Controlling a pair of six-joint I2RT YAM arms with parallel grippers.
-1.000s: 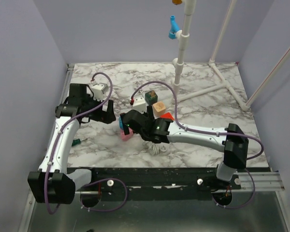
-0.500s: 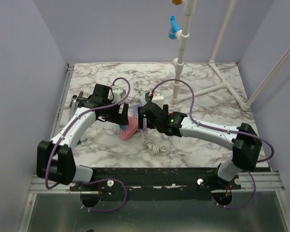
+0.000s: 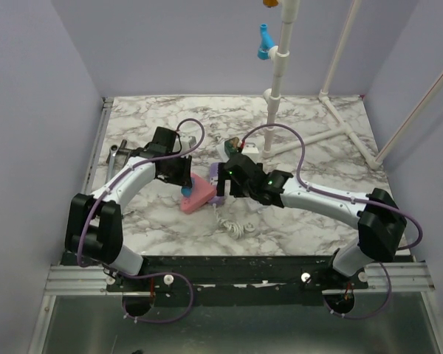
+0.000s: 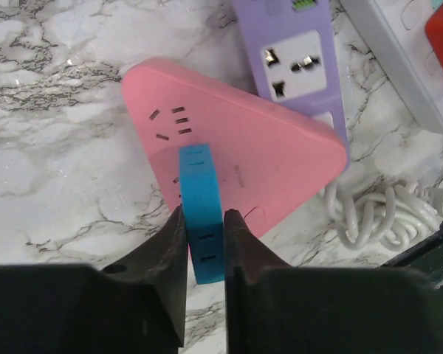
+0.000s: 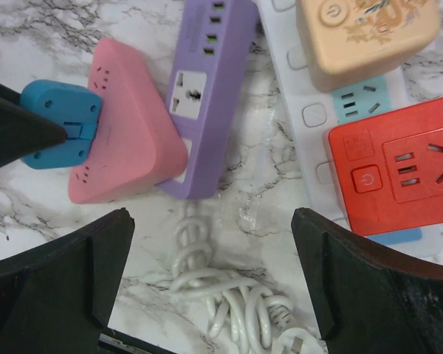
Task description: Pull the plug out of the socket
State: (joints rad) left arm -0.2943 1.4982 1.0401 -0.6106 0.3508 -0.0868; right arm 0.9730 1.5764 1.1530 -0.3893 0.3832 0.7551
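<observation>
On the marble table (image 3: 317, 133), left of centre, you have these items:

- Blue plug (image 4: 201, 192): seated on the top face of a pink triangular socket block (image 4: 266, 147), near that block's left corner. Its body stands up off the pink surface.
- Left gripper (image 4: 205, 221): your jaws are pinching the blue plug, one finger on each flat side.
- Pink block: lies flat, with its right corner touching or overlapping the purple bar (image 5: 207, 88); you cannot tell which.
- Purple bar: lies just right of the pink block, between it and the white power strip (image 5: 292, 85).
- White power strip: the long strip sits just beside the purple bar on its right, running near to far. On it you have a dark green cube adapter at the far end, then a tan one, a teal outlet (image 5: 358, 103) showing beside it, and a red adapter (image 5: 399, 173) nearer.
- White cord (image 5: 229, 302): coiled loosely on the marble, just near of the purple bar's end.
- Right gripper (image 5: 213, 221): your jaws are spread wide and hold nothing. They hover over the cord and the purple bar's near end.
</observation>
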